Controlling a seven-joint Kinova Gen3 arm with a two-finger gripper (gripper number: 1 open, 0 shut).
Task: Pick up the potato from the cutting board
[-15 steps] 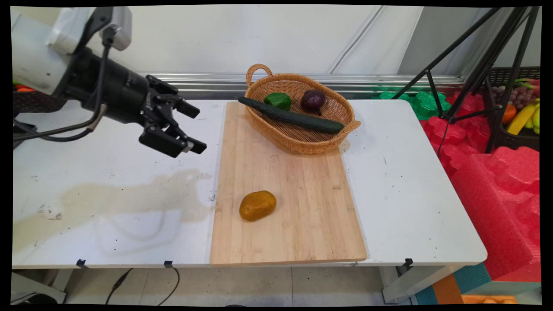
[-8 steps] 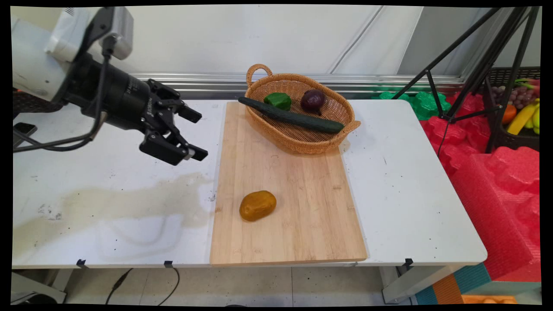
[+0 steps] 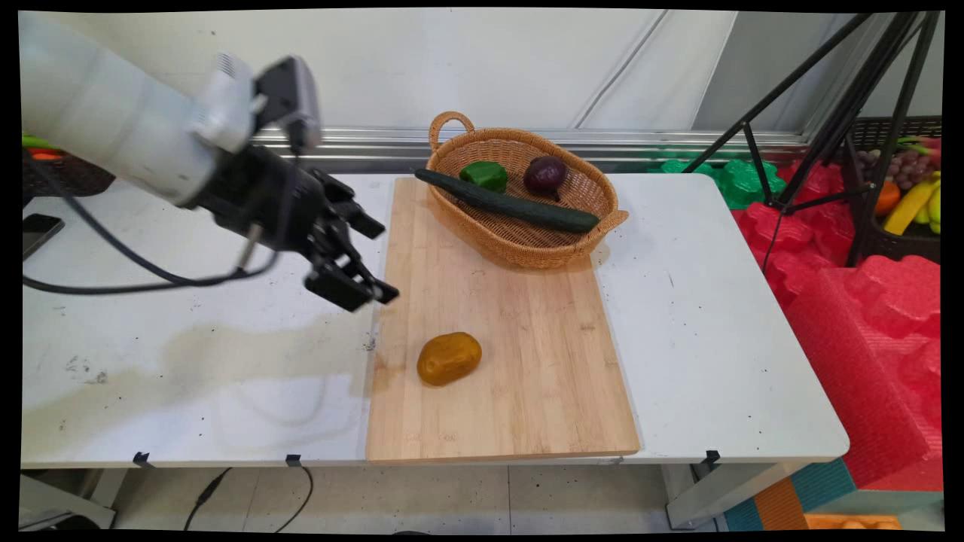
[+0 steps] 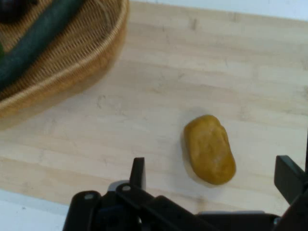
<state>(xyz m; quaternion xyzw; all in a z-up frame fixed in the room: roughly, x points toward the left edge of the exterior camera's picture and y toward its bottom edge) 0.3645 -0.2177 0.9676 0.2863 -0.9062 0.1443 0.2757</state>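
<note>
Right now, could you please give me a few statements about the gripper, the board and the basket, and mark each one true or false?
1. The gripper is open and holds nothing. True.
2. The potato lies in the wicker basket. False: it lies on the wooden cutting board, apart from the basket.
3. The cucumber lies in the basket. True.
4. The gripper touches the potato. False: it hangs above the board's left edge, clear of the potato.
5. The green pepper and red onion are in the basket. True.
</note>
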